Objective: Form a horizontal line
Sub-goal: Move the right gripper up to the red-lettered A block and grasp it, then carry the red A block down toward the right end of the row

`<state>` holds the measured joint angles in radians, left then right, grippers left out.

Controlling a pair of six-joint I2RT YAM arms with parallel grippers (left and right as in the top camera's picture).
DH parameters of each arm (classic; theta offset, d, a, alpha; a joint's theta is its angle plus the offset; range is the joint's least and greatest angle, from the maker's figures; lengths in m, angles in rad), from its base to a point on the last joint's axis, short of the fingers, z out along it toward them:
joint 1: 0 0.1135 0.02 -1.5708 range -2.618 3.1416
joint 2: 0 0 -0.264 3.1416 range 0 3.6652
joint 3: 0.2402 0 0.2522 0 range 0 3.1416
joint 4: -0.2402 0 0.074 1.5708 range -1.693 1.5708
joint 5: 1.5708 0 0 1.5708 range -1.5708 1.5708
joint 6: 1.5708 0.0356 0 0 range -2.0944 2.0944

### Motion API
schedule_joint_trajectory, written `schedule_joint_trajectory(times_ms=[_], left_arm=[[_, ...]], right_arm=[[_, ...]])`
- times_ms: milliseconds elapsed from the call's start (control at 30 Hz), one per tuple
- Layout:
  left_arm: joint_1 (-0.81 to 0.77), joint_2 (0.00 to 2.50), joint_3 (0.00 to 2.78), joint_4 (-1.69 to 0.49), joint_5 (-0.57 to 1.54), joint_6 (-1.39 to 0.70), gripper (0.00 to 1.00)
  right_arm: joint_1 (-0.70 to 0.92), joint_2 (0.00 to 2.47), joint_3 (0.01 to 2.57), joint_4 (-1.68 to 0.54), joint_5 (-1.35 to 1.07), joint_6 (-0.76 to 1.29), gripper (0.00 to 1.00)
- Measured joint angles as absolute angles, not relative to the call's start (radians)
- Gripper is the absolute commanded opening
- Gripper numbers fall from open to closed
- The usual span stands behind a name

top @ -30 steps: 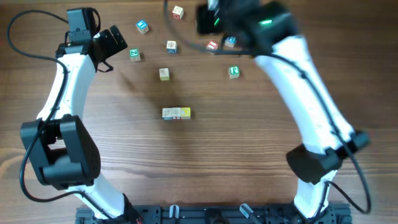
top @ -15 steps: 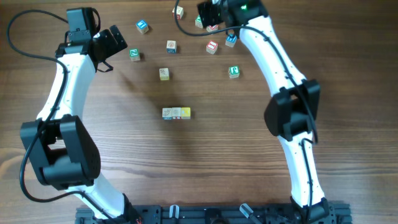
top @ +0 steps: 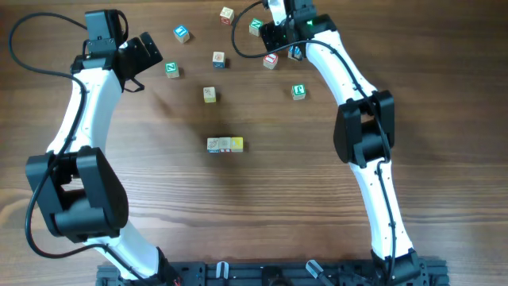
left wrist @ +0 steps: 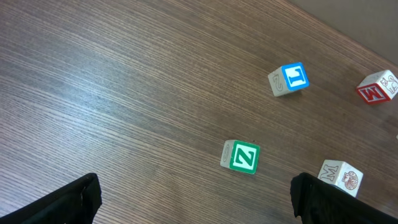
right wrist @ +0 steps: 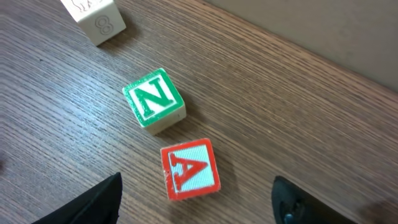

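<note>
The horizontal line (top: 225, 144) is a short row of three touching cubes, two whitish and one yellow, at the table's middle. My right gripper (top: 272, 41) hovers open at the far side, well away from that row. In the right wrist view the gripper (right wrist: 196, 208) has a red A cube (right wrist: 189, 169) lying between its spread fingers (right wrist: 93, 199), untouched. A green N cube (right wrist: 154, 99) sits just beyond it. My left gripper (top: 151, 54) is open at the far left. In its own view the gripper (left wrist: 196, 208) is empty, with a green Z cube (left wrist: 241, 156) ahead of it.
Loose cubes lie scattered across the far half: a blue one (top: 182, 33), a whitish one (top: 209, 94), a green one (top: 298, 91), another blue one (top: 295, 52) by the right gripper, and a whitish one (top: 227, 13) at the back edge.
The right arm has swung in from a wide blurred sweep, its elbow now closer to the middle. Its gripper has settled over the red A cube. The left arm and the row have not moved.
</note>
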<state>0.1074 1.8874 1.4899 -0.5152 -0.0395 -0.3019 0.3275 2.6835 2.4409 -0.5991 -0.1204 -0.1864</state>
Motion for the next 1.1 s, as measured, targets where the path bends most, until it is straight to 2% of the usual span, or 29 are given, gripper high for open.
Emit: schedule_joint_trajectory(times_ms=[167,200,233,267,400,533,667,800,967,1100], left_arm=[[0.107,1.887,1.49,-0.515,-0.039,-0.302,1.0],[0.107,1.887,1.49,-0.515,-0.039,-0.302,1.0],[0.107,1.887,1.49,-0.515,-0.039,-0.302,1.0],[0.107,1.887,1.49,-0.515,-0.039,-0.302,1.0],[0.107,1.887,1.49,-0.515,-0.039,-0.302,1.0],[0.107,1.887,1.49,-0.515,-0.039,-0.302,1.0],[0.107,1.887,1.49,-0.515,-0.039,-0.302,1.0],[0.107,1.887,1.49,-0.515,-0.039,-0.302,1.0],[0.107,1.887,1.49,-0.515,-0.039,-0.302,1.0],[0.107,1.887,1.49,-0.515,-0.039,-0.302,1.0]], right_arm=[[0.325,2.728,2.441,-0.561,-0.176,-0.19,0.76],[0.324,2.737,2.441,-0.559,-0.179,-0.19,0.7],[0.324,2.743,2.441,-0.543,-0.18,-0.193,0.59],[0.324,2.744,2.441,-0.533,-0.181,-0.198,0.55],[0.324,2.744,2.441,-0.517,-0.183,-0.204,0.51],[0.324,2.744,2.441,-0.517,-0.183,-0.204,0.42],[0.324,2.744,2.441,-0.517,-0.183,-0.204,0.41],[0.324,2.744,2.441,-0.518,-0.183,-0.206,0.27],[0.324,2.739,2.441,-0.519,-0.183,-0.207,0.27],[0.324,2.626,2.441,-0.565,-0.179,-0.207,0.26]])
